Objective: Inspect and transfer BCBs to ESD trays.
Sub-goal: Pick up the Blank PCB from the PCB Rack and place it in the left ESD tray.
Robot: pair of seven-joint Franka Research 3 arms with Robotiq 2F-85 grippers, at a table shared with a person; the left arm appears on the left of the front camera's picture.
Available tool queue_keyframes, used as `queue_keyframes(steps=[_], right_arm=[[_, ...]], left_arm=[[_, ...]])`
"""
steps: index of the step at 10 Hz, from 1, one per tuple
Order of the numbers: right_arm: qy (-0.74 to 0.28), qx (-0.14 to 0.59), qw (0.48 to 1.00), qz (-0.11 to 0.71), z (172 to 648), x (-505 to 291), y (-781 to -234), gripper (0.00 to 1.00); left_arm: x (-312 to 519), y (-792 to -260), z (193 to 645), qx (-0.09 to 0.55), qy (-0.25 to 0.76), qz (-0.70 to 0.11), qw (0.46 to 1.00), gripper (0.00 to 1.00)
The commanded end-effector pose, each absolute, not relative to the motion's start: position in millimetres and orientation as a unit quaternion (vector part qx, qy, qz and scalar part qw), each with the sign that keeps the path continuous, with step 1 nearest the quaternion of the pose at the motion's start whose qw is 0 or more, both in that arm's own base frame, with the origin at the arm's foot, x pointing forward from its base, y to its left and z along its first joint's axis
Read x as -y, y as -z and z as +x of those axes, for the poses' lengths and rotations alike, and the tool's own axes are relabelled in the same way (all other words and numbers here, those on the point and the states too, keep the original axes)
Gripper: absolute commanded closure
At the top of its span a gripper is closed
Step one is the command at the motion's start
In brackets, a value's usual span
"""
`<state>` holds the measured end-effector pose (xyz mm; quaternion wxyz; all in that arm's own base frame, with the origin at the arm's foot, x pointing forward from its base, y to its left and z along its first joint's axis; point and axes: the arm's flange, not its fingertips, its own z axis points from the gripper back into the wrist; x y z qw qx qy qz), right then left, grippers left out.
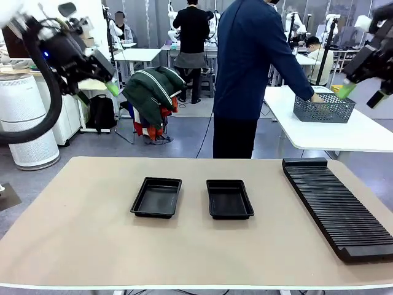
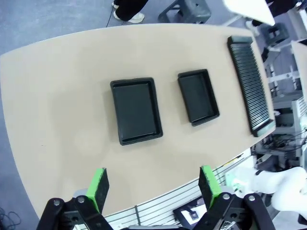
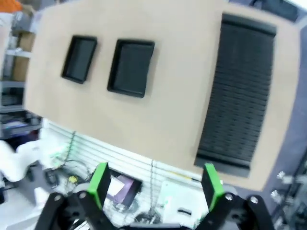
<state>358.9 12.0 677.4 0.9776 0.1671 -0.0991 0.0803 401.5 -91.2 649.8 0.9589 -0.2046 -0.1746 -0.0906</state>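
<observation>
Left claw [image 2: 153, 175], right claw [image 3: 156, 173] both spread wide high up, out to either side of ESD trays [image 2: 136, 111].

Count on worktop [image 1: 80, 246]:
- ESD trays: 2. One [image 1: 229, 199] sits near the slotted rack [image 1: 338, 206]. The other [image 1: 156, 197] is farther from the rack, on the same side.
- Slotted rack: 1.
- Claws: 2, left claw [image 2: 152, 179] and right claw [image 3: 155, 178].
- Person [image 1: 252, 74], past the rack's far end: 1.
- Wire basket [image 1: 324, 109], behind the rack on a separate table: 1.
</observation>
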Motion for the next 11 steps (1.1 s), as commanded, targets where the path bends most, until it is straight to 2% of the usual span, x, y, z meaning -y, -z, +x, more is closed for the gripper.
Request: queue_keyframes(steps=[1,3,7,11], right_arm=[[-0.041,0.059,0.973,0.22,377,14,-691,0.0],[-0.015,0.033,0.965,0.26,391,54,-702,0.0],[0.017,0.078,0.945,0.316,394,99,-705,0.0],[0.005,0.063,0.955,0.289,400,103,-697,0.0]], left_arm=[[80,-664,400,0.163,0.078,-0.231,0.956,0.0],[75,-673,395,0.159,0.061,-0.24,0.956,0.0],[60,-687,390,0.137,0.01,-0.286,0.948,0.0],[62,-689,390,0.139,-0.01,-0.277,0.951,0.0]])
